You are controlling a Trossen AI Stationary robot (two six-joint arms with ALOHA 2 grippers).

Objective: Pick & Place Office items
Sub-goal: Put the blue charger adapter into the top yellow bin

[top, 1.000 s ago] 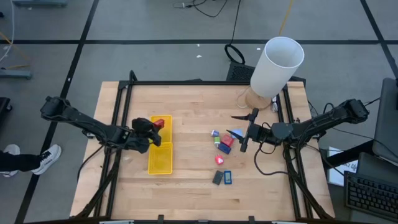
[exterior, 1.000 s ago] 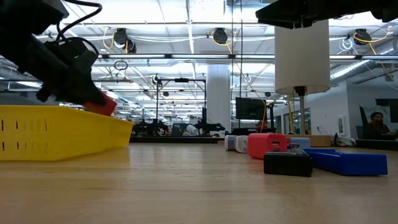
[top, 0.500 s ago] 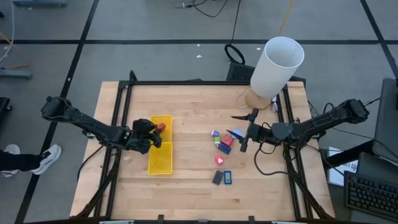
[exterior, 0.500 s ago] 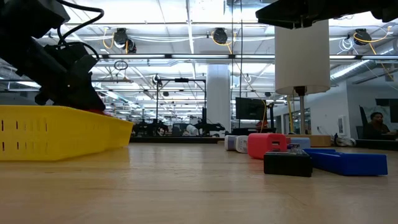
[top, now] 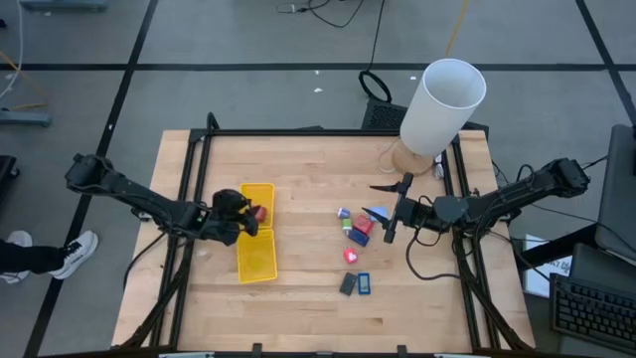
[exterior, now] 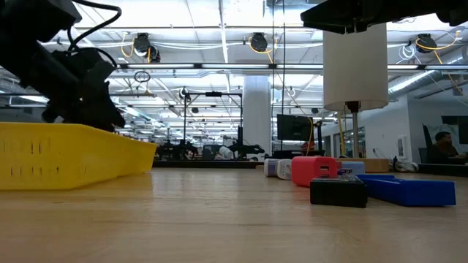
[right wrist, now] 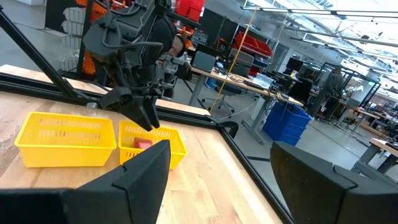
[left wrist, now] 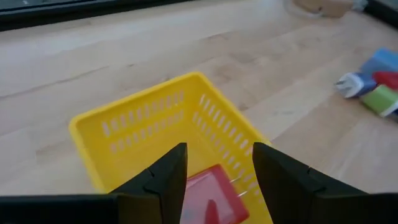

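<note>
I count one piece done: a red block (left wrist: 211, 198) lies inside the yellow tray (top: 256, 261), in the compartment farther from me on the worktop (top: 308, 298). I see nothing in the other compartment. The rest, by my judgement most of the job, is not yet picked up: a small cluster of pieces (top: 356, 227) in red, blue, green and pale lilac sits between the tray and the right arm, with another red piece (top: 350, 256) a little nearer me and a dark grey flat piece (top: 348, 284) beside a blue flat piece (top: 365, 283) nearer again.

My left tool (left wrist: 216, 167) hovers right above the red block, fingers about half open and holding nothing; the block shows in the gap between them, apart from both.

My right tool (top: 392, 223) waits just beside the cluster, on its side away from the tray, fingers wide and empty too. The white cylinder (top: 441, 107) stands at the far edge, well apart from everything.
</note>
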